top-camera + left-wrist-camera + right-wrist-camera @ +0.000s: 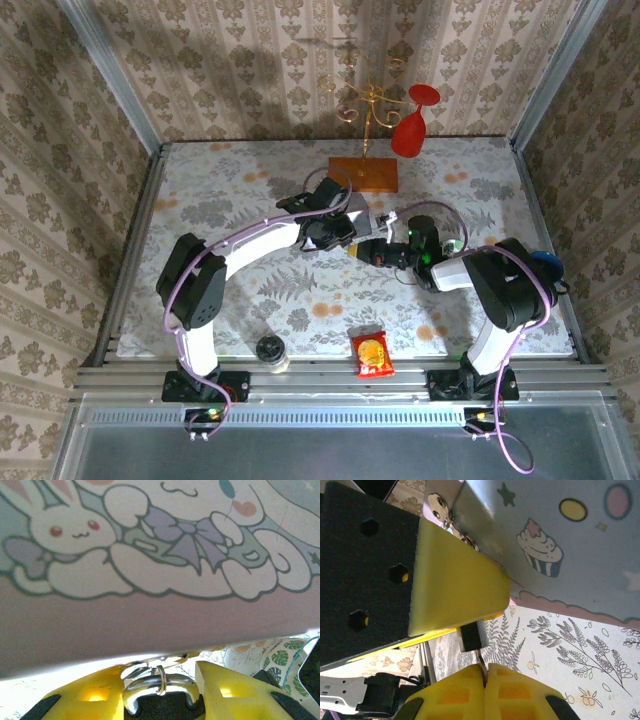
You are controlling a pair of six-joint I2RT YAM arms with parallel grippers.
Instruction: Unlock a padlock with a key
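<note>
1. The left pincer (160,674) is closed on the padlock (161,709). Its two yellow fingers (85,700) press the dark body from either side.
2. In the left wrist view, the padlock sits low between those fingers. Its silver shackle stands up, and a small ring hangs at the shackle's top.
3. The padlock is held just below the edge of a pale tin (160,555) printed with rabbits and bows. Whether the shackle passes through the tin's clasp cannot be told.
4. The right pincer (484,671) has its yellow fingertips pressed together on the key (479,658). Only a thin strip of metal shows above them.
5. In the right wrist view, the key's tip meets the underside of the small dark lock body. That body sits just under the broad yellow pad of the left pincer. How far the key has gone in cannot be told.
6. In the top view, both arms meet near the middle of the table (250,290), just in front of the tin. The lock is too small to make out there.
7. Elsewhere on the table:
   - a gold stand (368,105) on an orange base at the far edge, with a red glass (413,125) hanging from it;
   - a small jar (272,352) at the near edge;
   - a red snack packet (372,355), also at the near edge.
</note>
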